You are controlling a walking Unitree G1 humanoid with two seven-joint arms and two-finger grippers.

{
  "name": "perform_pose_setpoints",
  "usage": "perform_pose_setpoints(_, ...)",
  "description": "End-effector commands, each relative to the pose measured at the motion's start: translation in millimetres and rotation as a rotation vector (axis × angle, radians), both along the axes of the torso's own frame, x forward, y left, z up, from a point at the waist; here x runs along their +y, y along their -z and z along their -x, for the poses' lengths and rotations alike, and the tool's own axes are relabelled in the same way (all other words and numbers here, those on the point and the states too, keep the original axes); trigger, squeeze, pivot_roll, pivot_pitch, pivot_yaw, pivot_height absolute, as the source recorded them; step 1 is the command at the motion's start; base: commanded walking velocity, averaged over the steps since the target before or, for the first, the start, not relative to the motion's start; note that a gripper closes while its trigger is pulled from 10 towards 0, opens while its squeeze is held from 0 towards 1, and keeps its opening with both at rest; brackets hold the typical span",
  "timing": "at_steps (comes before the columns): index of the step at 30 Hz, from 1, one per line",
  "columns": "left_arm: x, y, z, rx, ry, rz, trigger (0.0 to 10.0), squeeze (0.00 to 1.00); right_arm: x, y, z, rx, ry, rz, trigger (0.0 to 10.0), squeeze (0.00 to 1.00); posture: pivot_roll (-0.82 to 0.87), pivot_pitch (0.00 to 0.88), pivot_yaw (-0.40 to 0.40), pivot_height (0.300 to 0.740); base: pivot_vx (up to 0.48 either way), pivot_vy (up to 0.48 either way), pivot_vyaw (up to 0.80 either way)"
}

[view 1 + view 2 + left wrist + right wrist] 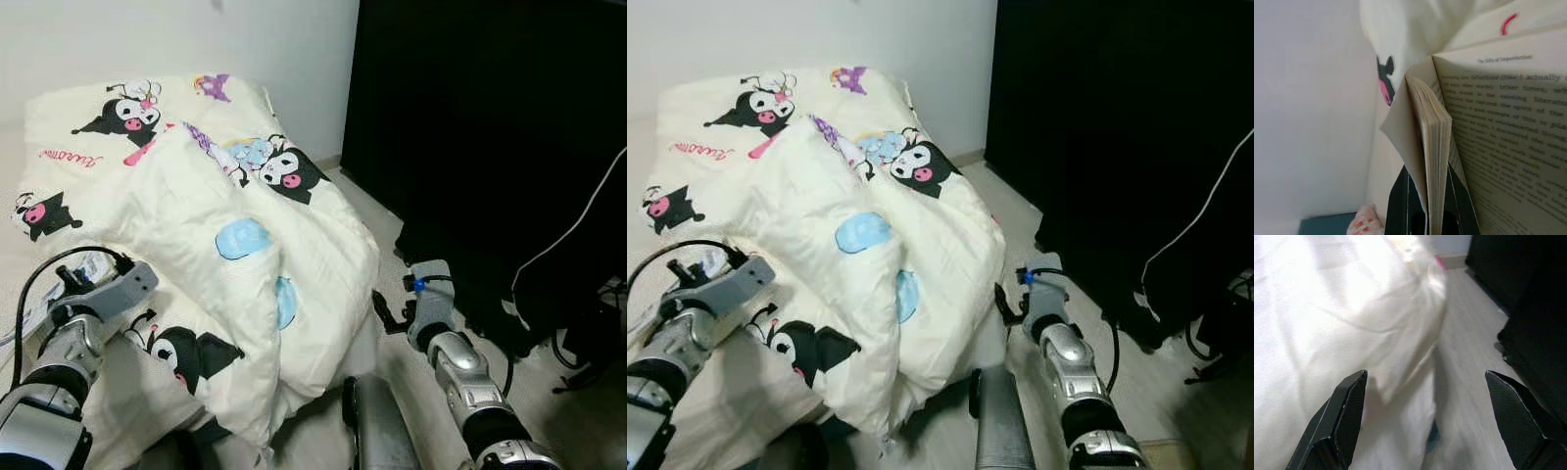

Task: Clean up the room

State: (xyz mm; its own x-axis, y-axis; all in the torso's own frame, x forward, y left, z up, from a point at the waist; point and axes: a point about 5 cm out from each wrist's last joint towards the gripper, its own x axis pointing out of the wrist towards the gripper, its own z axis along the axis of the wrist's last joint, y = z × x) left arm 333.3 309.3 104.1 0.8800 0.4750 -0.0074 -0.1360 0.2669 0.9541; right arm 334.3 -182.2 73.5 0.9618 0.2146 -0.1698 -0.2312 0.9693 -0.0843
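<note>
A cream duvet (196,215) printed with black cartoon figures lies bunched on the bed. My left gripper (1427,215) is shut on an open book (1488,127), its black fingers clamping a wad of pages. In the eye views, that book (90,266) is a bit of printed paper over the bed's left side, just beyond my left wrist. My right gripper (1425,377) is open, fingers (1347,411) spread wide with nothing between them. It hangs low beside the duvet's right edge (387,311), over the floor.
A black curtain or cloth (490,147) fills the right side, with a white cable (578,220) down its front and dark cords (588,343) at its foot. Pale floor (392,225) runs between it and the bed. A white wall (245,39) stands behind the bed.
</note>
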Motion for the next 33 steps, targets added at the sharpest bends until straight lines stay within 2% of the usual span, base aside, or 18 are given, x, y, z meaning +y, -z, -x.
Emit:
perform_pose_setpoints(1, 25.9, 1, 14.5, 0.022, -0.112, 0.005, 4.8, 0.00, 11.8, 3, 1.8, 0.011, -0.064, 0.004, 10.0, 0.00, -0.14, 0.161, -0.021, 0.481, 0.000, 0.000, 0.80)
perform_pose_setpoints(2, 25.9, 1, 14.5, 0.022, -0.112, 0.005, 4.8, 0.00, 11.8, 3, 1.8, 0.011, -0.064, 0.004, 10.0, 0.00, -0.14, 0.161, -0.021, 0.481, 0.000, 0.000, 0.80)
perform_pose_setpoints(3, 27.4, 2, 16.0, 0.027, -0.125, 0.009, 10.0, 0.00, 14.0, 4, 2.2, 0.011, -0.077, 0.008, 10.0, 0.00, -0.14, 0.161, -0.025, 0.481, 0.000, 0.000, 0.80)
perform_pose_setpoints(10, 37.3, 8, 26.6, 0.057, -0.193, -0.006, 10.0, 0.00, 22.4, 5, 3.4, 0.017, -0.128, 0.008, 10.0, 0.00, -0.14, 0.157, -0.030, 0.481, 0.000, 0.000, 0.80)
perform_pose_setpoints(14, 51.8, 9, 37.6, 0.119, -0.261, -0.080, 10.0, 0.00, 24.4, 5, 4.5, 0.019, -0.156, 0.001, 10.0, 0.00, -0.14, 0.154, -0.028, 0.481, 0.000, 0.000, 0.80)
perform_pose_setpoints(17, 54.1, 8, 38.7, 0.131, -0.266, -0.101, 10.0, 0.00, 24.7, 5, 4.7, 0.019, -0.159, -0.001, 10.0, 0.00, -0.14, 0.154, -0.028, 0.481, 0.000, 0.000, 0.80)
perform_pose_setpoints(19, 57.9, 6, 40.2, 0.172, -0.262, -0.155, 10.0, 0.00, 25.7, 5, 5.3, 0.022, -0.169, -0.006, 10.0, 0.00, -0.13, 0.155, -0.027, 0.481, 0.000, 0.000, 0.80)
perform_pose_setpoints(21, 58.5, 7, 40.9, 0.206, -0.250, -0.172, 10.0, 0.00, 26.4, 6, 5.6, 0.025, -0.170, -0.009, 10.0, 0.00, -0.13, 0.156, -0.025, 0.481, 0.000, 0.000, 0.80)
perform_pose_setpoints(25, 56.0, 10, 40.2, 0.279, -0.205, -0.226, 10.0, 0.00, 26.6, 8, 5.8, 0.038, -0.157, -0.017, 10.0, 0.00, -0.13, 0.158, -0.023, 0.481, 0.000, 0.000, 0.80)
perform_pose_setpoints(28, 43.9, 21, 37.2, 0.373, -0.138, -0.268, 10.0, 0.00, 25.3, 10, 5.4, 0.056, -0.119, -0.027, 10.0, 0.00, -0.13, 0.158, -0.021, 0.481, 0.000, 0.000, 0.00)
perform_pose_setpoints(33, 34.5, 26, 34.0, 0.394, -0.104, -0.275, 10.0, 0.00, 23.8, 10, 5.5, 0.055, -0.112, -0.026, 10.0, 0.00, -0.14, 0.158, -0.018, 0.481, 0.000, 0.000, 0.00)
